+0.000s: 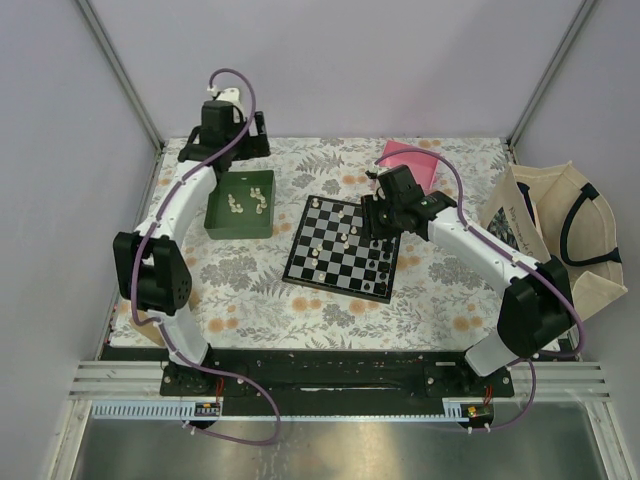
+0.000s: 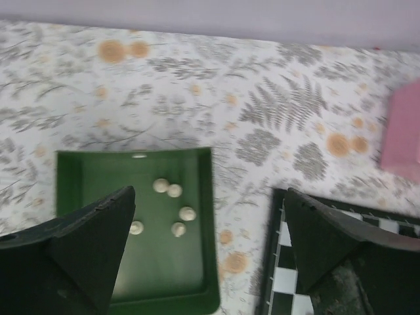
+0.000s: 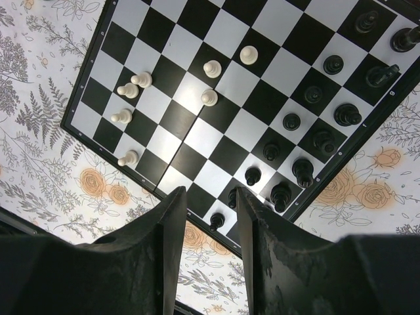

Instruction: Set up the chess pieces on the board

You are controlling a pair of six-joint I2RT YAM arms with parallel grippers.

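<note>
Two dark fingers of the right gripper point(image 3: 211, 193) are standing slightly apart, with a narrow strip of board showing through the gap. One small black pawn point(image 3: 216, 221) is sitting on the board in line with that gap, near the board's edge.

The gripper is hovering over the flat black-and-white checkered chessboard point(image 3: 190, 138). Nine cream-white pieces point(image 3: 210, 97) are standing scattered over one half of it. The black pieces point(image 3: 335, 115) are crowding in two rough rows along the opposite edge.

The left gripper point(image 2: 209, 191) is hanging with its fingers spread wide, above the far edge of a dark green square tray point(image 2: 207, 216). Five cream-white pieces point(image 2: 174, 190) are standing loose in the tray; the view is too blurred to tell their kinds.

In the overhead view the board is lying in the middle of the grey-and-orange floral tablecloth point(image 1: 250, 290). The green tray is sitting just beside its left edge, and a pink box point(image 1: 410, 160) is lying past its far right corner. A cream canvas tote bag point(image 1: 560, 230) with black handles is resting at the table's right side, apart from the board.
</note>
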